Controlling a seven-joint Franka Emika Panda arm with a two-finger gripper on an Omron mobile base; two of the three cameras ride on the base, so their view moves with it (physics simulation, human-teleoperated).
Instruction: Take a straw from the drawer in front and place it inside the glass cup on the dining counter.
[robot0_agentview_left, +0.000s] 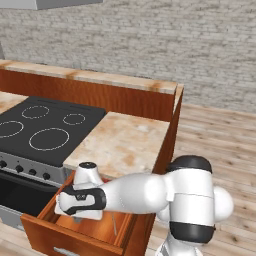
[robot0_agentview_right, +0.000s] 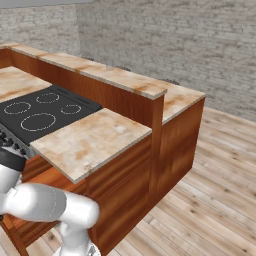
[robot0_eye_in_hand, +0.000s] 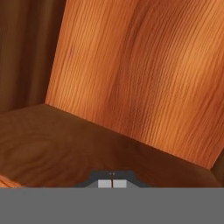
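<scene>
Hand (robot0_eye_in_hand: 112, 183) sits low inside the open drawer (robot0_agentview_left: 75, 227), toward its left half, with the jaws pressed together. A hairline dark sliver shows between the two pads. Cannot tell if that is a pinched object or just the seam, so no hold is confirmed. The hand camera looks down at the bright wooden drawer floor.

Moving right in the left base view: a thin grey stick, taken to be the straw (robot0_agentview_left: 114, 223), lies flat on the drawer floor under the white forearm. It lies toward the drawer's right side and apart from the fingertip end of the hand. Its long axis runs roughly front to back of the drawer, slightly slanted.

Judgement: the straw lies to the right of the hand and behind the way the hand points. The next move would need the hand to back off, open, and come over the stick with the jaws set across that front-to-back axis.

Further right and up: the small marbled top (robot0_agentview_left: 120, 142) over the drawer, then the long raised dining bench (robot0_agentview_left: 100, 77) behind it, the straw's destination.
</scene>
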